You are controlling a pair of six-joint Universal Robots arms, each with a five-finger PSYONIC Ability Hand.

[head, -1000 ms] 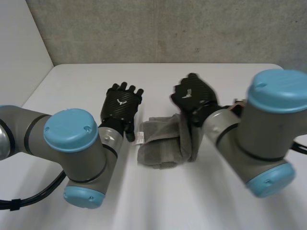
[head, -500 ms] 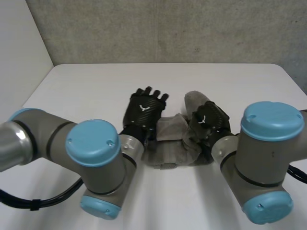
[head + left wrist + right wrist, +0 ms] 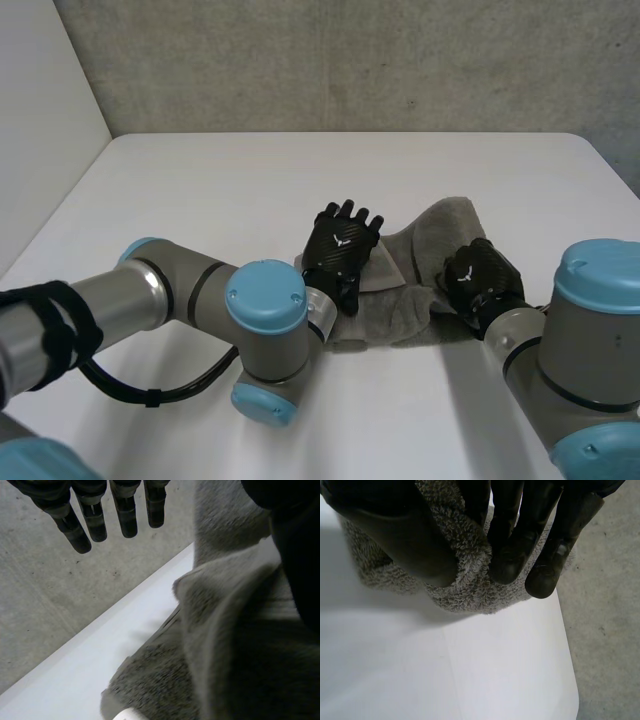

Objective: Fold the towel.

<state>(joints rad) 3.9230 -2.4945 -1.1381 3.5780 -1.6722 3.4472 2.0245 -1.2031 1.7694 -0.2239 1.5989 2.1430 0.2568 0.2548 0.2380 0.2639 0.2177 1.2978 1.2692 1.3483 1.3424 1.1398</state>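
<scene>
Closest in, the robot's black right hand (image 3: 483,283) is clamped onto the right-hand edge of the rumpled grey terry-cloth towel (image 3: 405,305). Its wrist cam has the fingers (image 3: 507,555) and thumb squeezing a thick roll of cloth between them. A bit further in, the black left hand (image 3: 343,245) sits over the towel's left end, fingers (image 3: 125,515) straight and released, pointing past the cloth and gripping nothing I can see. The towel is bunched up mid white tabletop (image 3: 220,190) between the two hands, with one flap running off toward the far right. Looks to me like mid-fold, with nothing squared up yet. The next move probably wants the right hand to carry its edge across and lay it flat while the left pins the other end. It's hard to say how many layers there are or where the corners sit, since the hands cover plenty. The dark blob beside the towel in the left wrist cam might be the thumb, can't tell. Behind it all is a grey concrete wall (image 3: 350,60).
</scene>
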